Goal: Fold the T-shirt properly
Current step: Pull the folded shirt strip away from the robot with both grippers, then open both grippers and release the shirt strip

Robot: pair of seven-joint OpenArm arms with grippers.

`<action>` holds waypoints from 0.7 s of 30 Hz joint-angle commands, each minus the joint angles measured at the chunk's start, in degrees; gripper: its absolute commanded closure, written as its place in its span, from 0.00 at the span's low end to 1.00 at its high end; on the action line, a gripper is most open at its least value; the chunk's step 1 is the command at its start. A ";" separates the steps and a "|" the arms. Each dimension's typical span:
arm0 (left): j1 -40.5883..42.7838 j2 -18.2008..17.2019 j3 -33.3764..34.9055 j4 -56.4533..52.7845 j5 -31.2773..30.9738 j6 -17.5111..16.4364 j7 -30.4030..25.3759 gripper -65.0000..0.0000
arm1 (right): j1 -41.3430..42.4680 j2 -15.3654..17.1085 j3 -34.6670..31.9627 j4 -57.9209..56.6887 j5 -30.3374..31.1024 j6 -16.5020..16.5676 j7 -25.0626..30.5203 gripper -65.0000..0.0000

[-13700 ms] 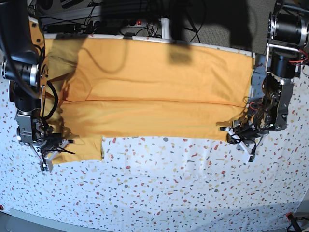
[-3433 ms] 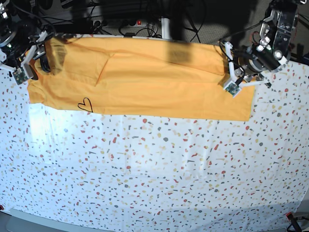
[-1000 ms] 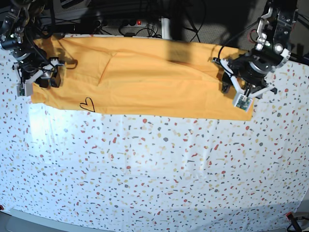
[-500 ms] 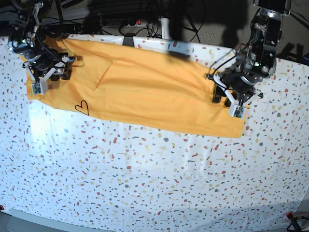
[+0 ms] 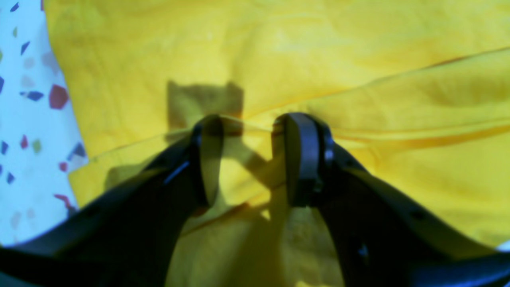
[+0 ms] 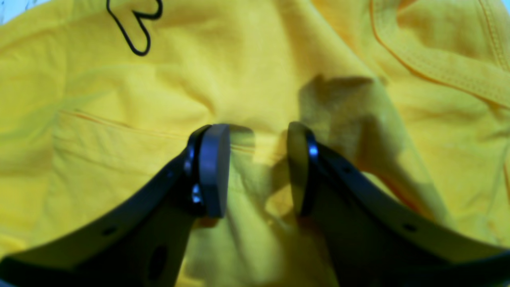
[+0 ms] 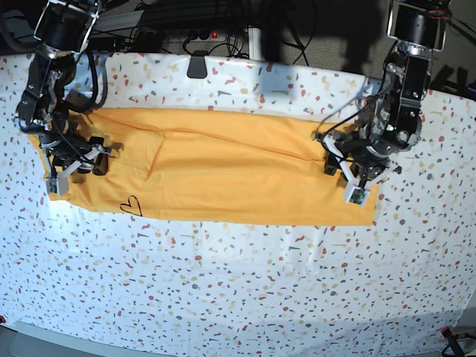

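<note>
The mustard T-shirt lies as one long folded strip across the table, with the black heart near its front left edge. My left gripper is a little above the strip's right end. In the left wrist view its jaws stand a small gap apart, tips above a fold edge of the cloth. My right gripper is above the strip's left end. In the right wrist view its jaws are likewise a little apart above the cloth, with the heart just beyond.
The table wears a white speckled cover, bare in front of the shirt. A small black clip sits at the back edge. Cables and a power strip lie behind the table.
The shirt strip has slid toward the front of the table and turned level, after lying tilted half a second ago. Both grippers moved forward with its ends.
</note>
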 commanded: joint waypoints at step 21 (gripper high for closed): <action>-10.47 -11.89 -0.20 7.74 -8.37 8.61 5.92 0.58 | -2.01 1.53 0.09 21.77 9.62 1.19 -6.03 0.62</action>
